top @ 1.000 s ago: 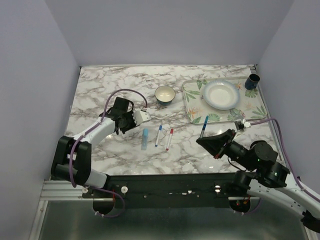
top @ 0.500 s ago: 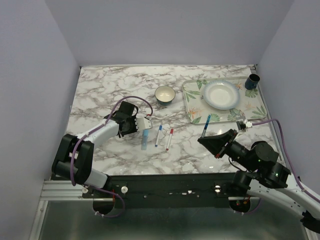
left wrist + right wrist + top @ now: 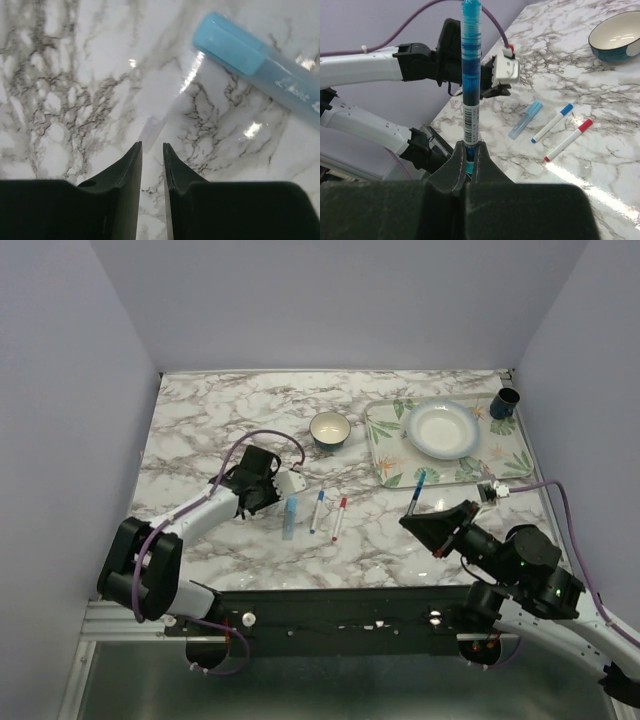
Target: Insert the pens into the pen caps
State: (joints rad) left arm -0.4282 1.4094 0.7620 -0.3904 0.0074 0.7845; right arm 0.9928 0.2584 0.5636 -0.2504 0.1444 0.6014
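Blue pen [image 3: 471, 75], pinched in the right gripper [image 3: 471, 146], runs out of the top of the right wrist view, and its lower end is hidden between the fingers, which press tight against its barrel. In the left wrist view, the light blue pen [image 3: 250, 55] is cut off at the right edge. A faint pale streak on the marble table [image 3: 200, 420], just beyond the fingertips, is too dim to identify.

The blue pen stands upright, with its long axis vertical. Three more pens lie flat side by side on the middle of the table, their long axes running roughly near to far. From left to right they are the light blue pen, a blue-ended pen [image 3: 317, 510] and a red-ended pen [image 3: 338, 518]. Their larger coloured ends point to the far side.

The left gripper [image 3: 152, 147] hangs low over the marble with its fingers a narrow slit apart and nothing between them. The light blue pen lies just beside it, not touching. The right gripper is well to the right of the row.
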